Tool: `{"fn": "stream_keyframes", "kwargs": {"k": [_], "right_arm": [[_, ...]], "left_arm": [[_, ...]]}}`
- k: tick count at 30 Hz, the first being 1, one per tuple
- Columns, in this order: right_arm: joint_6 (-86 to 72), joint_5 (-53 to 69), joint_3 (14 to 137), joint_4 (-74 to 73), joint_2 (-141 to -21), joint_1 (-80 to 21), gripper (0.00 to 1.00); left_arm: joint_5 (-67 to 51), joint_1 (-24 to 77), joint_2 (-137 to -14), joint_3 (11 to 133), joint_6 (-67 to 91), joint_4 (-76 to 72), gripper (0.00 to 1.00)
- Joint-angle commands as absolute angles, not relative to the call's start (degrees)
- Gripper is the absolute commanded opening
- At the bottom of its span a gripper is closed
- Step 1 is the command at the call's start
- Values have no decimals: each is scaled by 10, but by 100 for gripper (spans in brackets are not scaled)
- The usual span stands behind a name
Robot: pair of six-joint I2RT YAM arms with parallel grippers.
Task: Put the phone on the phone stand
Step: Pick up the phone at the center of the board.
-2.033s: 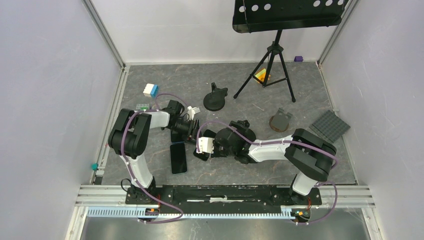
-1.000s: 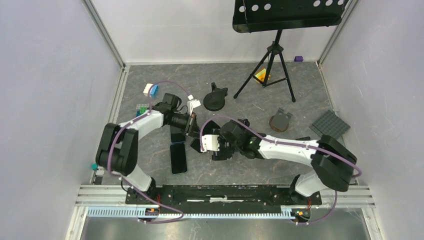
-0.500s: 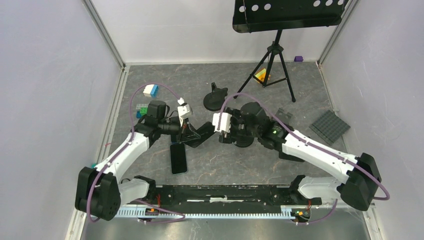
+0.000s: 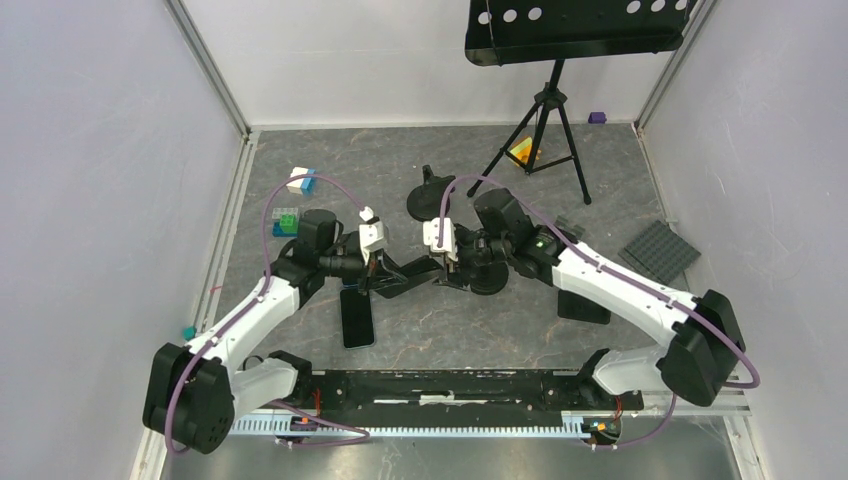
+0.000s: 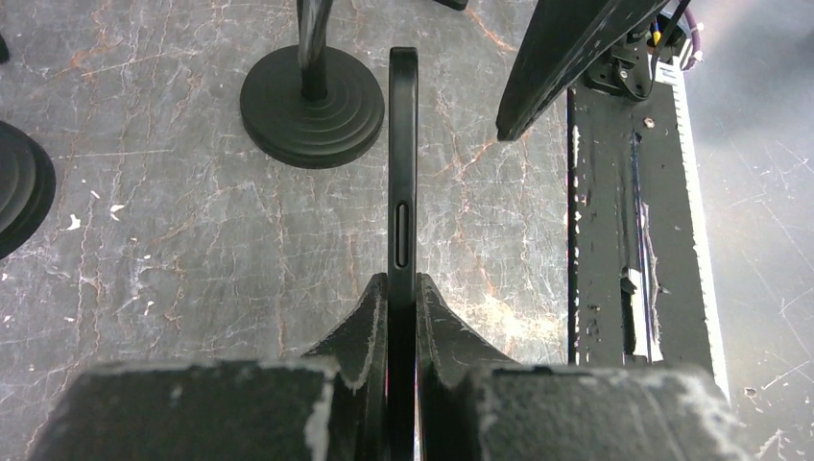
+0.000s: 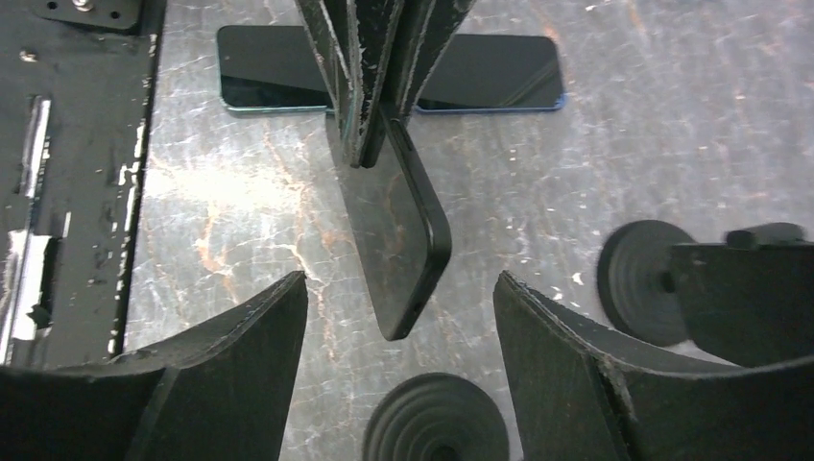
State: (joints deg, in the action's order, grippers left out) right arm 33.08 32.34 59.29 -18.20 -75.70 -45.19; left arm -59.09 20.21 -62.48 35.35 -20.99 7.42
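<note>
- Grey marbled table (image 4: 450,335) between white walls; nearest the arms, at 7 o'clock, a second phone (image 4: 356,316) lies flat, screen up.
- Dark slab (image 4: 582,305) at 4 o'clock, too unclear to name.
- Left gripper (image 5: 402,305) pinches the phone (image 5: 403,163) on edge, clear of the table at centre.
- Right gripper (image 6: 398,280) gapes wide, one finger either side of the phone's far end, not touching.
- Two round black stands: near stand (image 5: 312,110) just past the phone, far stand (image 4: 430,198) at 12 o'clock.
- Farther: studded plate (image 4: 658,250) at 3, coloured blocks (image 4: 300,181) at 10, tripod (image 4: 540,115) at 1.

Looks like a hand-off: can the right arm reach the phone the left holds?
Probably yes: the right gripper is open, flanking the phone, nothing between; the left gripper clamps its other end.
</note>
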Motion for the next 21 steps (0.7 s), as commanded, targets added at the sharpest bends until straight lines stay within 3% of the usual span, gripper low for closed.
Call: {"fn": "stream_keyframes", "kwargs": {"k": [1,4,11,14,17,21], "right_arm": [[318,378,620,-188,-784,-446,73],[310,411,627,-186,-805,-439,64],[303,450,638,-188,-826,-436,24],[304,450,642,-195,-819,-435,12],[307,446,642,-202,-806,-435,0],[307,449,637,-209,-789,-433,0]], "left_arm": [[-627,210,-608,354,-214,6,2],[-630,218,-601,345,-211,2,2],[-629,222,-601,326,-211,-37,2],[-620,223,-602,322,-222,-31,2],[-605,222,-602,327,-252,-5,19],[-588,222,-605,333,-283,27,42]]}}
